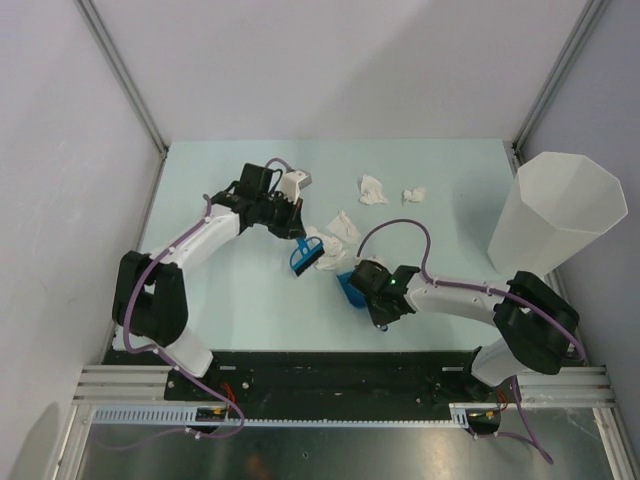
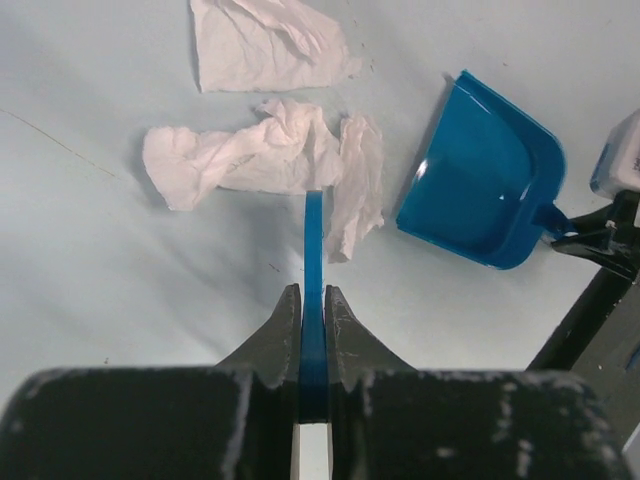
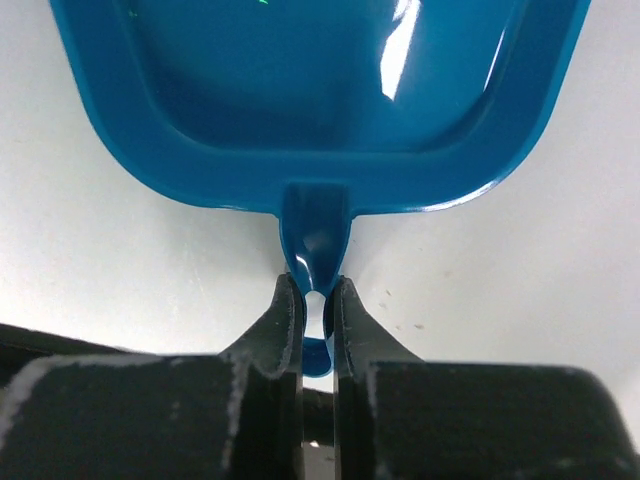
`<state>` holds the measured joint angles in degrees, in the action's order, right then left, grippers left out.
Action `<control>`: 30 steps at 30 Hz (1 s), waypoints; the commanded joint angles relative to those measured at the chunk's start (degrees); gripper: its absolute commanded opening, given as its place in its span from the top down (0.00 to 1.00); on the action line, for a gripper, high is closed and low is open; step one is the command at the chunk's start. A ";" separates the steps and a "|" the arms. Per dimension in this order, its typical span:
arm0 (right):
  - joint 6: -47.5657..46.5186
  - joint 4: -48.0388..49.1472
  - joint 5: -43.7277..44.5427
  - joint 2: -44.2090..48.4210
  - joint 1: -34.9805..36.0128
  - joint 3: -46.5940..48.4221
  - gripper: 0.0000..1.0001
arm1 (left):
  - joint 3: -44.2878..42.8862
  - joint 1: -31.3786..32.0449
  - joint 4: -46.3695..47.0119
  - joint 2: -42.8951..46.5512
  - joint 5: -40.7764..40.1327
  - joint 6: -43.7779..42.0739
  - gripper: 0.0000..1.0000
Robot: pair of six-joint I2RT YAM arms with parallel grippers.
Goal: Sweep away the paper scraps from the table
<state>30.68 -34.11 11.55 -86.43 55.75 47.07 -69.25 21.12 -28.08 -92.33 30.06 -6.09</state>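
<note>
Pinching the dustpan (image 3: 320, 100) by its handle, my right gripper (image 3: 318, 292) is closed; my left gripper (image 2: 312, 297) clamps a thin blue blade (image 2: 313, 235), possibly a brush, its tip at the paper scraps (image 2: 262, 155).

Top view: from high at the near edge we look steeply down on the whole table (image 1: 260, 310). Wrist views: each faces forward and down, the right one very close to the surface, the left one from higher up. All three share the dustpan (image 2: 485, 190). The top and left wrist views share the paper scraps (image 2: 270, 150).
</note>
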 commanded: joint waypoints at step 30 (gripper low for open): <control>-26.55 -7.73 -12.78 -11.92 -10.13 19.73 1.00 | -3.88 7.00 1.71 -2.16 24.86 -3.14 1.00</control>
<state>5.56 -45.28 -0.08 -100.49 45.95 65.19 -75.02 26.22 -27.22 -100.47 43.57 -5.89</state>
